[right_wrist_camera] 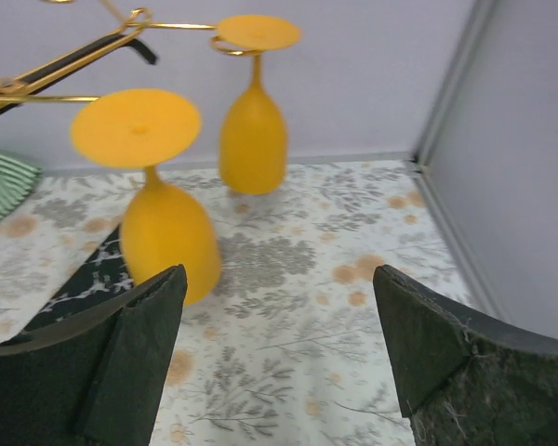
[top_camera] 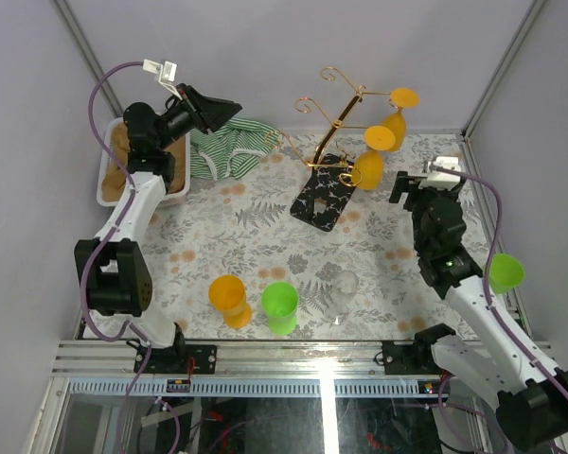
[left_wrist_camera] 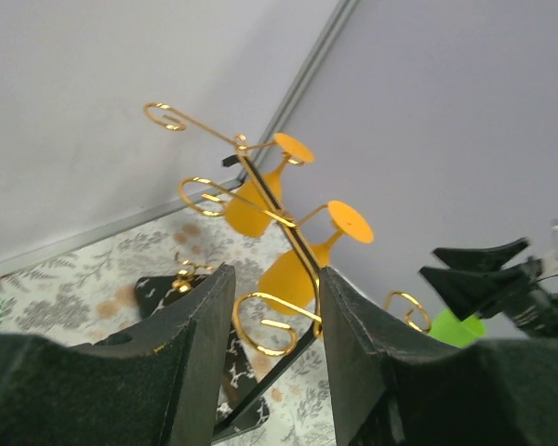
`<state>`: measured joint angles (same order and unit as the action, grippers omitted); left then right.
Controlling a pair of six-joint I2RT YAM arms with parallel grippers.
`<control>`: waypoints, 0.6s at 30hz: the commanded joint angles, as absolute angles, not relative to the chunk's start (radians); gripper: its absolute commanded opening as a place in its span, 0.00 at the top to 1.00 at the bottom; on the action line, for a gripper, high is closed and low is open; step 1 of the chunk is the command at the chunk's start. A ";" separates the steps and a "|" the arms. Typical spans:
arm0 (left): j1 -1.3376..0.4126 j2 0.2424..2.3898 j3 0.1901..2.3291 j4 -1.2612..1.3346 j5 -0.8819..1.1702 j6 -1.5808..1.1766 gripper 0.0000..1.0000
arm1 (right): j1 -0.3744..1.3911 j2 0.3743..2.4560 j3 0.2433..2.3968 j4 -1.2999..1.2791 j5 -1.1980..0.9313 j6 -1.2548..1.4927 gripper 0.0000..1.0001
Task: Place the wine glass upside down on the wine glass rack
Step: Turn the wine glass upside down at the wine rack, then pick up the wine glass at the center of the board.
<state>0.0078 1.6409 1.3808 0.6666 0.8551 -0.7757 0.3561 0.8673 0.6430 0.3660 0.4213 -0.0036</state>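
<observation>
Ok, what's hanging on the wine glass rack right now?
An upper orange glass and a lower orange glass hang upside down from hooks of the wine glass rack; its other curled hooks carry nothing. Their bowls face down, so the insides cannot be seen.

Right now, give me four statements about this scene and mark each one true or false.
1. The hanging orange glass is upside down on the wine glass rack. True.
2. The right pincer grips a glass. False: it is open and empty.
3. A green glass sits beside the tabletop orange glass. True.
4. The left pincer is shut. False: it is open and holds nothing.
</observation>
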 commanded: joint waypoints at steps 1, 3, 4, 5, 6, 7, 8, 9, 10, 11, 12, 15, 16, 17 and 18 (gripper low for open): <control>0.015 1.577 1.414 0.462 0.796 -0.624 0.60 | 0.362 0.902 0.865 0.048 0.635 -0.059 0.11; 0.015 1.560 1.407 0.439 0.793 -0.614 0.60 | 0.361 0.967 0.986 -0.073 0.639 -0.049 0.11; 0.013 1.550 1.403 0.429 0.793 -0.611 0.60 | 0.361 1.001 1.046 -0.120 0.639 -0.034 0.10; 0.011 1.540 1.400 0.418 0.793 -0.604 0.60 | 0.362 1.028 1.098 -0.155 0.631 -0.016 0.09; 0.006 1.526 1.398 0.398 0.792 -0.589 0.60 | 0.361 1.051 1.142 -0.175 0.612 -0.008 0.09; -0.001 1.512 1.398 0.367 0.789 -0.564 0.60 | 0.361 1.070 1.181 -0.184 0.593 -0.006 0.09; -0.014 1.496 1.400 0.328 0.780 -0.524 0.60 | 0.361 1.087 1.218 -0.188 0.578 0.000 0.08; -0.032 1.477 1.405 0.276 0.768 -0.476 0.59 | 0.361 1.106 1.259 -0.195 0.574 0.003 0.07; -0.054 1.461 1.413 0.215 0.748 -0.421 0.59 | 0.360 1.125 1.301 -0.210 0.571 0.002 0.07; -0.082 1.444 1.422 0.153 0.724 -0.361 0.59 | 0.359 1.149 1.352 -0.230 0.574 -0.002 0.07; -0.103 1.429 1.434 0.097 0.706 -0.314 0.59 | 0.360 1.174 1.404 -0.253 0.572 -0.009 0.06; -0.152 1.394 1.459 -0.040 0.667 -0.228 0.59 | 0.357 1.247 1.540 -0.331 0.568 -0.022 0.06; -0.162 1.385 1.464 -0.081 0.655 -0.213 0.59 | 0.355 1.278 1.578 -0.355 0.557 -0.023 0.06; -0.171 1.373 1.468 -0.126 0.638 -0.202 0.59 | 0.356 1.302 1.617 -0.381 0.544 -0.023 0.06; -0.179 1.362 1.470 -0.167 0.618 -0.190 0.59 | 0.355 1.323 1.659 -0.404 0.531 -0.022 0.06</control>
<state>-0.1585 1.4128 1.4261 0.0566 0.7071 -0.3305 0.3561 1.2587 1.5036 -0.2848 0.5621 -0.0093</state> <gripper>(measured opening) 0.414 0.939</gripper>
